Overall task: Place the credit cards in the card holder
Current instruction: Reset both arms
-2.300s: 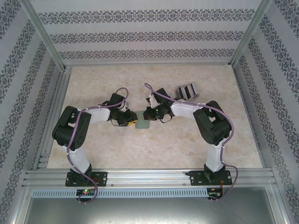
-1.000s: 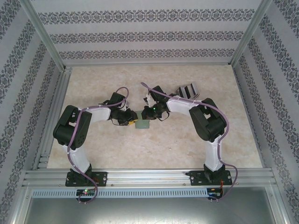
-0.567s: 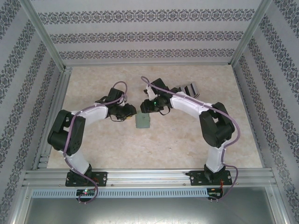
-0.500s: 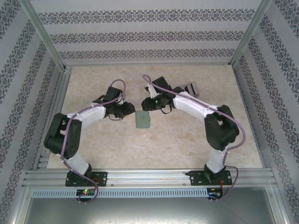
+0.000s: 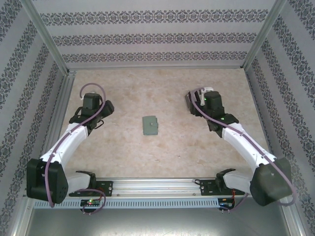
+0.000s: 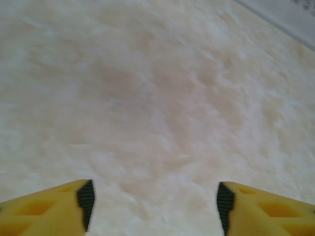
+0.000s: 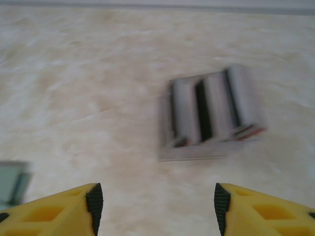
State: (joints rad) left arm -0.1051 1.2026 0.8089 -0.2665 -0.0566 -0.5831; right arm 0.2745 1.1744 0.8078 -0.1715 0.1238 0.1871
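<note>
The card holder (image 5: 150, 125), a small sage-green wallet, lies flat and folded shut in the middle of the table; its edge shows at the left of the right wrist view (image 7: 12, 184). The credit cards show as thin coloured edges in the grey rack. My left gripper (image 5: 101, 110) hangs far to the wallet's left, open over bare table (image 6: 153, 206) with nothing between its yellow fingers. My right gripper (image 5: 194, 103) is off to the wallet's right, open and empty (image 7: 155, 206).
A grey slotted rack (image 7: 211, 118) stands just ahead of the right gripper, blurred, with thin coloured edges at the bottom of its slots. Metal frame rails and patterned walls close in the table (image 5: 162, 152) on three sides.
Both grippers were shut at the wallet's two sides. They have opened, let go and swung far apart, left arm to the left, right arm to the right. The wallet now lies flat.
</note>
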